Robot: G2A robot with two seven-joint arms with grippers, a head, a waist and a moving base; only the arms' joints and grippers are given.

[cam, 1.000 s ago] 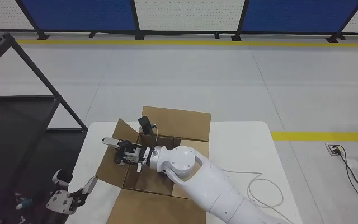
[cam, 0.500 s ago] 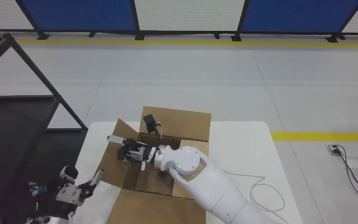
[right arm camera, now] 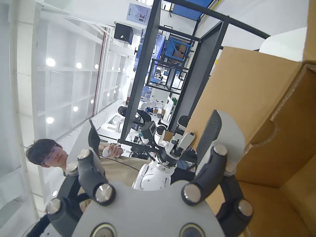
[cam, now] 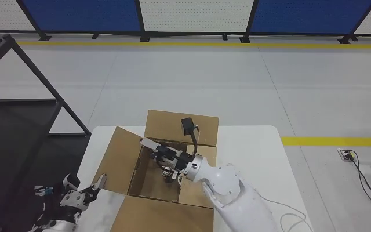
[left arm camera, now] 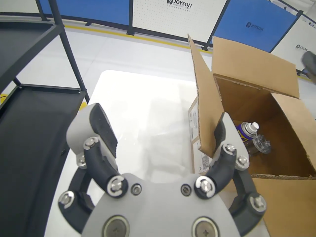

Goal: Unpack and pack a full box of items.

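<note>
A white table [cam: 249,148] is set before blue and white partition panels [cam: 81,14]; one open brown cardboard box [cam: 182,124] stands on it. One blue-labelled spray can [left arm camera: 243,134] and one clear plastic piece [left arm camera: 262,144] are seen inside, side by side. The left gripper [left arm camera: 160,114] is held beside the box's side flap, fingers apart; the right gripper [right arm camera: 153,119] is held over the box opening, fingers likewise spread.

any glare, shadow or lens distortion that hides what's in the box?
Left wrist view: glare washes out the white tabletop and the black metal rack curves at the edges, yet the blue spray can inside the brown cardboard box is plainly lit. Right wrist view: round ceiling lamps flare, strong fisheye bend. Top view: even light, box floor in shade.
</note>
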